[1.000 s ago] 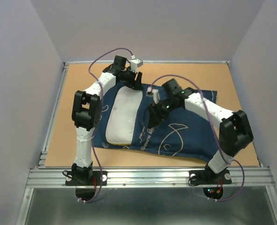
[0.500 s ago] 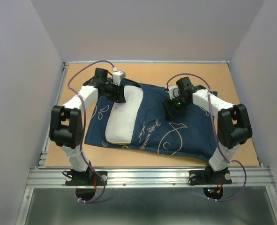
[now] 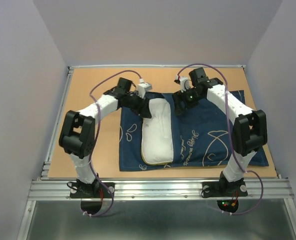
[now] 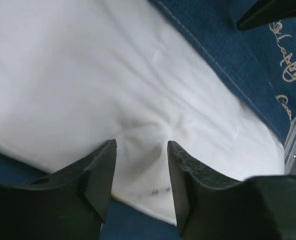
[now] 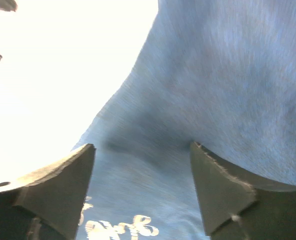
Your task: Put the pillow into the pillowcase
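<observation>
Top external view: pillow point(image 3: 158, 131) at centre frame, mostly outside the pillowcase point(image 3: 213, 140); left end effector point(image 4: 141, 147) pinches the pillow, right end effector point(image 5: 141, 147) spread on the pillowcase.

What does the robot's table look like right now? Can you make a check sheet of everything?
Surface: tan table, flat, bounded by a metal frame.
Job's things: white pillow with a yellow band at its near end, lying against the navy pillowcase, white top uncovered; the pillowcase is spread flat.
Clutter: nothing seen.
Grippers: left gripper sits on the pillow's far end, fabric puckered between its fingers, a pinch cannot be confirmed; right gripper has wide jaws over the pillowcase cloth.
Cables: a purple cable loops above the left arm and another above the right arm, both clear of the cloth.
Surroundings: pale walls on three sides, metal rail at the near edge.
</observation>
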Robot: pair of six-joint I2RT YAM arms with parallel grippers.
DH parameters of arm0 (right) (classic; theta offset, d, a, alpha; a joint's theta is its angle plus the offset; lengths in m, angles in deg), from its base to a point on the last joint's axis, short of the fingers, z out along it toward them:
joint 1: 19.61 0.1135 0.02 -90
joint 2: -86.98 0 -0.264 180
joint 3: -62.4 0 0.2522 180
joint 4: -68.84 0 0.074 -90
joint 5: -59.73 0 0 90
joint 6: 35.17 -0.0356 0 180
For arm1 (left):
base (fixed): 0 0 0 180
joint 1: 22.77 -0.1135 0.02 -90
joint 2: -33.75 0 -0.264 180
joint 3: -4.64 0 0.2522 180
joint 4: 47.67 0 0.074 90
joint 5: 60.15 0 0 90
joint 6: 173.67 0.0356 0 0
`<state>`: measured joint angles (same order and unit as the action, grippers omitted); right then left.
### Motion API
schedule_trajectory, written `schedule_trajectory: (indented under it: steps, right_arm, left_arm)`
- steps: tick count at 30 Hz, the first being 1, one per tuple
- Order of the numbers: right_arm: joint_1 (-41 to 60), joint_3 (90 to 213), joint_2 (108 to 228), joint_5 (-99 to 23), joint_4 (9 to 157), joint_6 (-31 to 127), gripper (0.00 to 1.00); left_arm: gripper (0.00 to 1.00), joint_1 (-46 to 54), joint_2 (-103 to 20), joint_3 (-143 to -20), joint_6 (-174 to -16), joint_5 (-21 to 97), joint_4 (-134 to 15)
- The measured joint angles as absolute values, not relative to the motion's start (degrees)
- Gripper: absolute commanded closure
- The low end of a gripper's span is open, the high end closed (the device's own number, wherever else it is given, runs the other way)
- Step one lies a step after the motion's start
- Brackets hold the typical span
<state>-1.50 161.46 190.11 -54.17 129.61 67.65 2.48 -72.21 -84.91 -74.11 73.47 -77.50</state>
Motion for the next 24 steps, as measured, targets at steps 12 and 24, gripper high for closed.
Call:
schedule_trajectory:
  steps: [12, 24]
  right_arm:
    - [20.49, 169.02, 192.73, -37.06, 127.18, 53.42, 0.00]
    - [32.79, 175.73, 205.54, -13.32, 126.92, 44.46, 0.00]
  left_arm:
    - [0.24, -16.32, -49.63, -68.67, -86.28, 62.10, -73.07]
    - [0.30, -15.62, -44.62, -60.96, -95.40, 52.25, -69.72]
